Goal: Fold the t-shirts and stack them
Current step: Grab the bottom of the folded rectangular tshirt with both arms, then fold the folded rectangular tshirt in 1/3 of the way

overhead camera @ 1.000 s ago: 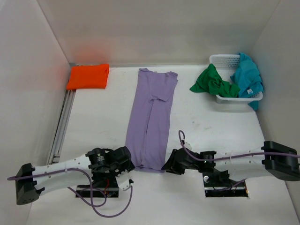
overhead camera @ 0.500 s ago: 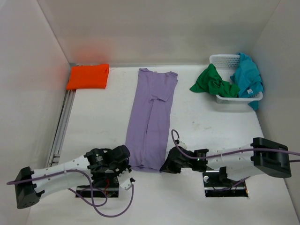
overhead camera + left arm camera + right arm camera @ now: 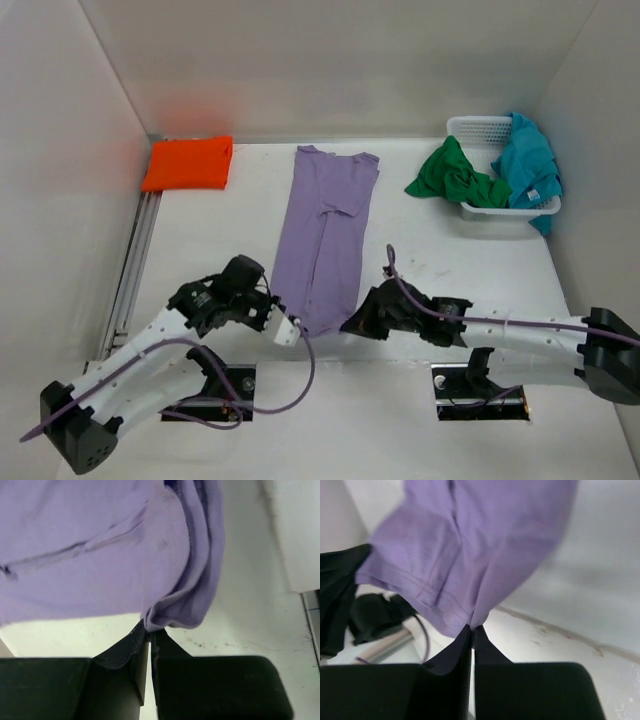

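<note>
Two near corners of the long, lavender purple cloth t-shirt (image 3: 325, 235) are pinched, one by each arm. The left gripper (image 3: 283, 322) is closed on the near left corner; in the left wrist view its black jaws are pressed together with a bunched fold of the purple cloth caught at their tips (image 3: 150, 632). The right gripper (image 3: 352, 322) is closed on the near right corner, and in the right wrist view the stitched hem is clamped at the tips (image 3: 472, 629) of the shut jaws. The rest of the shirt is spread flat, lengthwise, down the middle of the white table (image 3: 220, 250), its collar end towards the far wall. The near hem appears to be raised slightly off the surface, though this is hard to confirm from above.

A folded bright orange t-shirt (image 3: 188, 163) is laid in the far left corner, well apart from the purple one. A crumpled green t-shirt (image 3: 455, 177) is draped over the left rim of the white plastic mesh basket (image 3: 470, 127) at the far right, and a teal blue t-shirt (image 3: 528, 160) is hung over its right side.
</note>
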